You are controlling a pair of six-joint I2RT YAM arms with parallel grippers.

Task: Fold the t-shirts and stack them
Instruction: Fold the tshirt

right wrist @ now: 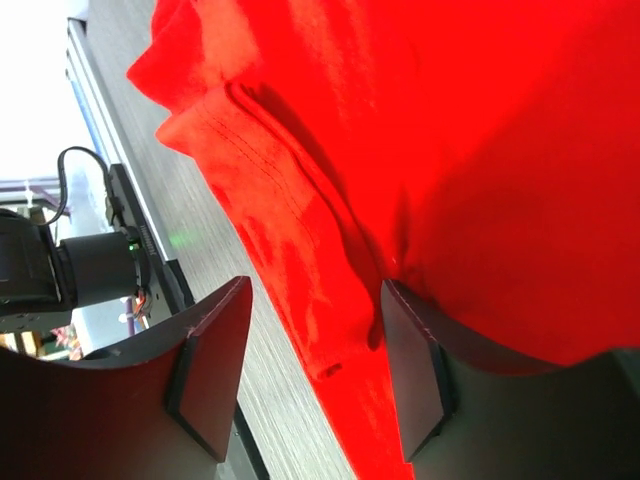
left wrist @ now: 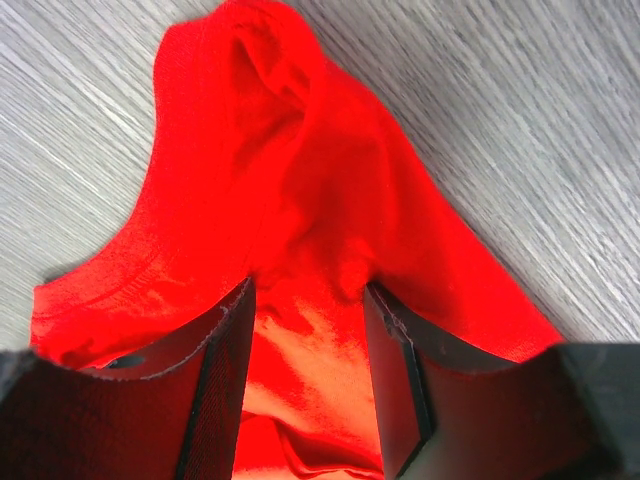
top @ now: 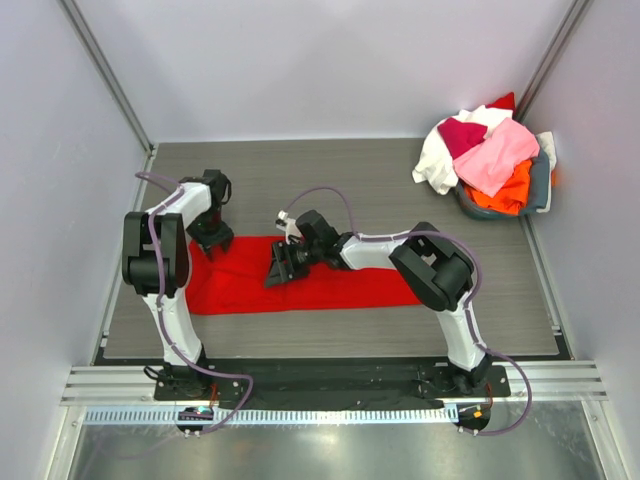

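On the table (top: 400,190), centre-near: the red t-shirt (top: 330,288) lies as a long strip running left-right, just beyond the two arm bases. Mostly flat, except the left end.

Left gripper (top: 212,243) is at the strip's far-left corner. Its wrist view shows the left gripper (left wrist: 308,300) part open over the red t-shirt (left wrist: 290,160), not gripping it. Cloth lies beneath and between the jaws, not squeezed by them. The fabric lies rumpled on the table (left wrist: 560,120) at that end. A hemmed edge runs out toward the left of the picture.

Right gripper (top: 281,267) sits over the far half of the strip, about mid-length, arm reaching in from the right. In its wrist view the right gripper (right wrist: 315,300) has its jaws apart and is not pinching anything. The red t-shirt (right wrist: 480,150) drapes over the picture-right finger (right wrist: 415,370), and a stitched hem fold runs into the gap beside it. The other finger (right wrist: 215,370) is clear of the cloth, with bare table (right wrist: 190,200) showing between it and the hem. So the edge is inside the jaws but pressed from one side only.

Far right corner: a grey basket (top: 541,185) holds a pile of t-shirts (top: 495,155), heaped above the rim. Pink is on top, with white, magenta, orange and a bit of red around it. It is well apart from both grippers.
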